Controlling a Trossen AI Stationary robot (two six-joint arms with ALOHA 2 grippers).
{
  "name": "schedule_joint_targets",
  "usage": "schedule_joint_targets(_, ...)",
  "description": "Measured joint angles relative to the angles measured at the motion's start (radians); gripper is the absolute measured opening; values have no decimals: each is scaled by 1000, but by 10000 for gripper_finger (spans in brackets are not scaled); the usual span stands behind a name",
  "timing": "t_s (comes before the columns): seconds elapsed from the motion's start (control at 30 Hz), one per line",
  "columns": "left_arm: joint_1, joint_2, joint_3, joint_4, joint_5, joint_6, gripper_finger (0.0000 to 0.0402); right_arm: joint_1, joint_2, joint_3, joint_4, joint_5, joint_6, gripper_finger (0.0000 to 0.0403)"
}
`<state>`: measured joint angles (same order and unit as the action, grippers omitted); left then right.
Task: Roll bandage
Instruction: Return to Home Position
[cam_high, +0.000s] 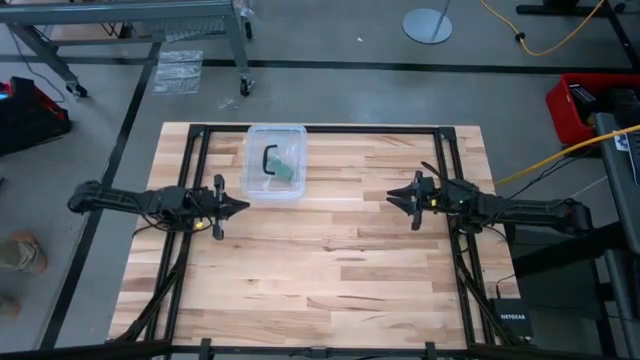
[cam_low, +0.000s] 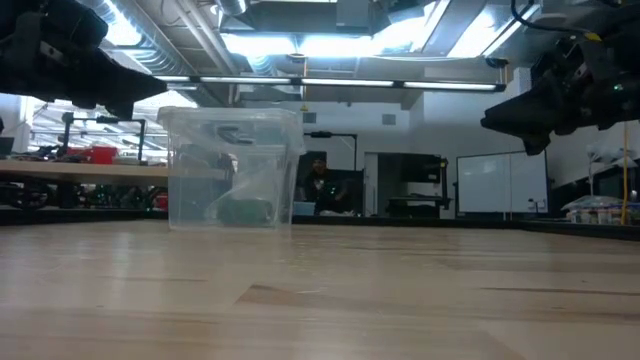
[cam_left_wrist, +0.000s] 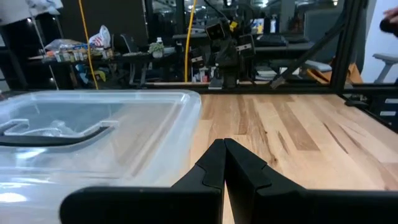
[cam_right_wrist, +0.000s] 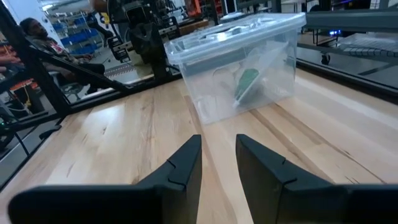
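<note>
Operator: Where does the bandage (cam_high: 287, 168) sit?
Observer: Inside the clear bin (cam_high: 248, 160). The bin stands close ahead of the left hand (cam_high: 243, 207), a little to one side. From the right hand (cam_high: 391, 197) it is well off across the desk (cam_high: 340, 270). The bandage shows as a green bundle low against one wall, seemingly within a clear bag (cam_low: 258, 185).
Operator: Bin shut?
Observer: The lid (cam_left_wrist: 124, 118), with its dark handle (cam_high: 268, 160), lies on top.
Operator: How would the bandage handle?
Observer: Soft, light cloth, I judge. It would squash and could unwind, so take it across the roll's middle, not by a loose end.
Operator: Hands?
Observer: The left fingers are pressed together on nothing. The right fingers stand apart, also holding nothing. Both hover above the desk.
</note>
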<state>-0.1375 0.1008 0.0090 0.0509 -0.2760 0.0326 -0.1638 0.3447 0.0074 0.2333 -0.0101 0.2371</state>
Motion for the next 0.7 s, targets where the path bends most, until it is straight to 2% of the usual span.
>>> schedule_joint_targets(0.37,0,-89,0,0,0,0,0,0,-129,0,-83,0,0,104)
schedule_joint_targets(0.7,0,-93,0,0,0,0,0,0,-292,0,-140,0,0,104)
